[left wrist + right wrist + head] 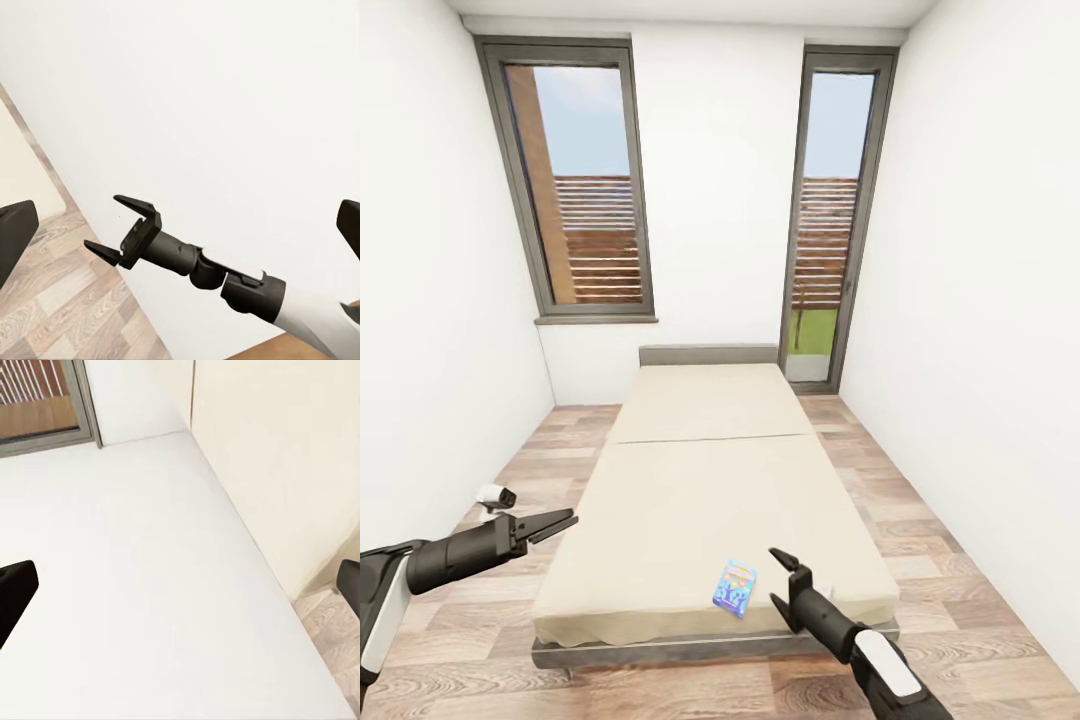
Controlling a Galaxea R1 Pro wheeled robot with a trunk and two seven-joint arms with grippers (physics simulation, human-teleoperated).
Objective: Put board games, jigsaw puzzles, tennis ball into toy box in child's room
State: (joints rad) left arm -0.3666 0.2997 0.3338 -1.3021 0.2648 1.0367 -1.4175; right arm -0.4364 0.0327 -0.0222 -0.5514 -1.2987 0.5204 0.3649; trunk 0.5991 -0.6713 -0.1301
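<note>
Both grippers hang empty over the foot of the bed (700,500): the right gripper (782,578) with fingers spread wide, the left gripper (555,524) with fingers spread wide too. Just beside the right one, a small blue board game (735,587) lies flat on the mattress near its foot edge. Beyond, the headboard (707,354) meets the white wall between two tall windows (575,185).
</note>
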